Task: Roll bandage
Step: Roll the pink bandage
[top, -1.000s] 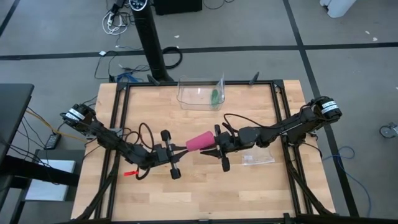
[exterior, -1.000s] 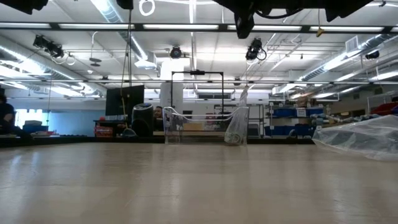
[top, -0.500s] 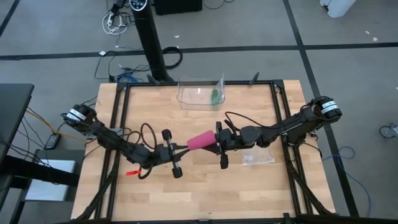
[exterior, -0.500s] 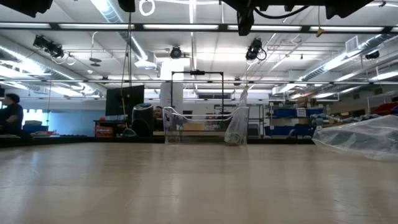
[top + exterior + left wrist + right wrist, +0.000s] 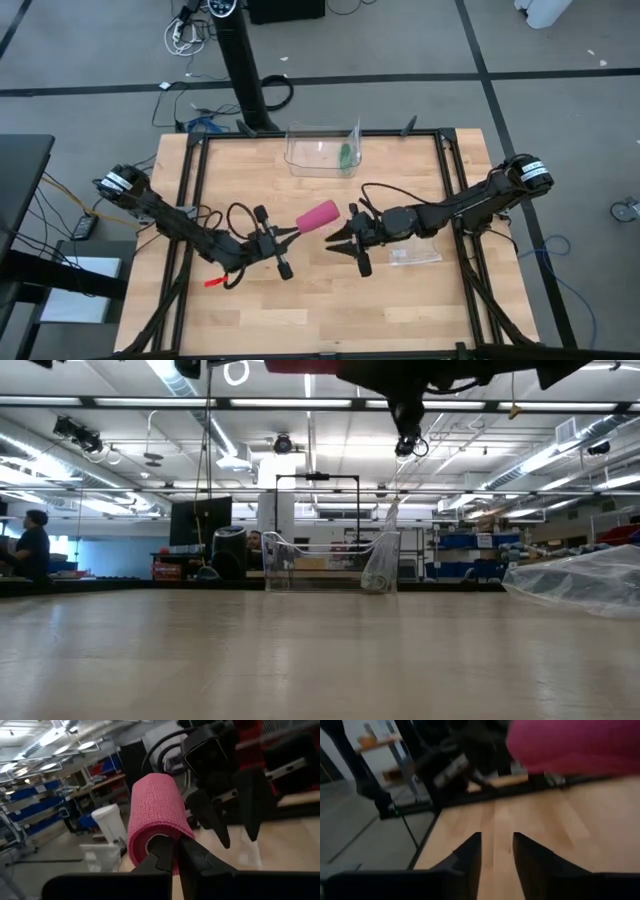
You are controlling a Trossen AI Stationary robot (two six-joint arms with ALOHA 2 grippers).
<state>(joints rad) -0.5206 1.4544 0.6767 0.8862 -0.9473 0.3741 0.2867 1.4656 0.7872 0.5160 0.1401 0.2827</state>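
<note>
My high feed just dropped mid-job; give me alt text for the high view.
The left gripper holds the rolled pink bandage by one end above the middle of the wooden table. The right gripper, jaws apart, sits just off the roll's other end. A clear container stands at the far edge.

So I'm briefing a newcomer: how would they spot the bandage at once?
Start at the wooden table and look between the two grippers near its middle. The bandage is the pink fabric roll pinched at one end by the left gripper, the only pink thing there.
</note>
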